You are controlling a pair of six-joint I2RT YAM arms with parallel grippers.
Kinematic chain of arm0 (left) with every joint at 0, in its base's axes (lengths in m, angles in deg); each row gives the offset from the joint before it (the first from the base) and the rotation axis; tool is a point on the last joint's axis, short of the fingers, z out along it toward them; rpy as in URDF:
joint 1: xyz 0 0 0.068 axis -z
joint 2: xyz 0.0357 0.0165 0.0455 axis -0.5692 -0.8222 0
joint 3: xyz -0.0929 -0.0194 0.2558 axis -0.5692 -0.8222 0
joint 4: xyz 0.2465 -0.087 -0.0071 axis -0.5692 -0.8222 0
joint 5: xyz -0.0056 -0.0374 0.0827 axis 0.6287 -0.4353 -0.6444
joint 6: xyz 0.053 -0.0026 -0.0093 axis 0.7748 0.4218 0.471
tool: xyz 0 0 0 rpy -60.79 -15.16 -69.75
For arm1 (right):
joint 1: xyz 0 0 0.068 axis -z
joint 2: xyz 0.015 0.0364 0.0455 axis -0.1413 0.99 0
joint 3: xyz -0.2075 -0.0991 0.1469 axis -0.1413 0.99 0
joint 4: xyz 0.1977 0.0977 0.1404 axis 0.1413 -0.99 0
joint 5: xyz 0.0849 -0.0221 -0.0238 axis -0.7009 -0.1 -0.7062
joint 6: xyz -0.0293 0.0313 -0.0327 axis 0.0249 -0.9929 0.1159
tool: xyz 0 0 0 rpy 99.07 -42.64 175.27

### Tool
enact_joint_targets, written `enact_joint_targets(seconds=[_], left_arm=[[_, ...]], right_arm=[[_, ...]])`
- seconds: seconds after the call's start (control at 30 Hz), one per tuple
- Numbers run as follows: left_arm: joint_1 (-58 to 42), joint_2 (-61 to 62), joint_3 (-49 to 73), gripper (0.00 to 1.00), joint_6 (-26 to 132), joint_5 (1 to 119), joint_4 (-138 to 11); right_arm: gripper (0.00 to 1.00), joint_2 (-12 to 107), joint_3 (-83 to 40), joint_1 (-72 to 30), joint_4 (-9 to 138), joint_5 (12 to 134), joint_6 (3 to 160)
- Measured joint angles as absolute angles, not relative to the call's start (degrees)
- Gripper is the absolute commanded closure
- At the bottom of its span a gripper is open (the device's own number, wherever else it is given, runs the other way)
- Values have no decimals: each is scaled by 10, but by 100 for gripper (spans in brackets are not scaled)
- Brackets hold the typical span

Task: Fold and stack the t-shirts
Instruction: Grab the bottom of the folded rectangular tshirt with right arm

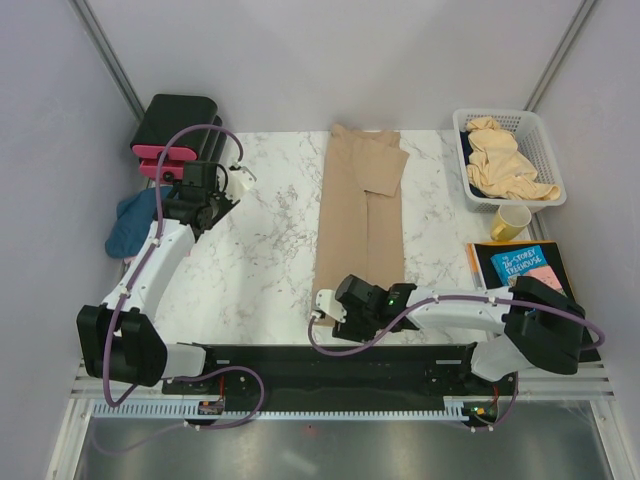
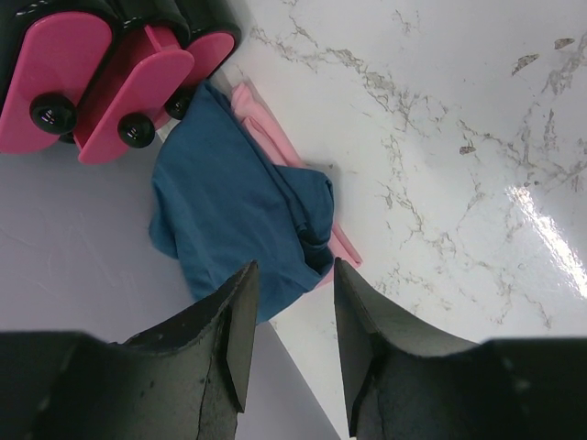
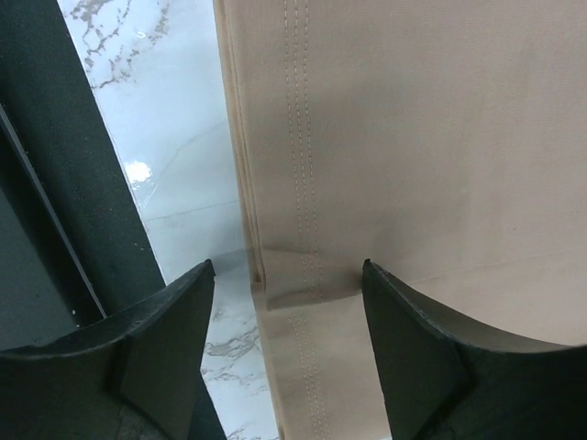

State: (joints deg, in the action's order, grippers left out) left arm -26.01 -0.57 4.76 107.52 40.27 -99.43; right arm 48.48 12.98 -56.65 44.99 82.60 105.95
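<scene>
Right wrist view, tan trouser hem lying flat, right pincer spread wide above it

One pair of tan trousers is lying flat on the tabletop, left of the white basket. Far left of the basket, one dark blue t-shirt is sitting over one pink t-shirt, and three black boxes with pink faces are standing beside them. Inside the basket, pale yellow cloth is bunching up, possibly two shirts. One yellow mug and one blue book are sitting just in front of the basket. Two arms are showing, the left arm and the right arm, each carrying two fingers.
</scene>
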Motion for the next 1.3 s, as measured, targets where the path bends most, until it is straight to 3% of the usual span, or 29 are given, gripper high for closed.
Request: enact_joint_targets(seconds=[0.13, 0.5, 0.6, 0.87, 1.3], left_arm=[[-260, -6, 48, 53, 1075, 403, -995], [-260, -6, 74, 53, 1077, 402, -995], [-260, -6, 78, 53, 1081, 402, -995], [-260, -5, 81, 52, 1093, 401, -995], [-260, -3, 85, 52, 1097, 401, -995]], right_arm=[[32, 497, 121, -567, 449, 820, 1055], [51, 543, 82, -566, 446, 805, 1052], [50, 553, 73, -565, 446, 804, 1052], [34, 558, 63, -560, 442, 814, 1056], [34, 553, 55, -558, 380, 837, 1068]])
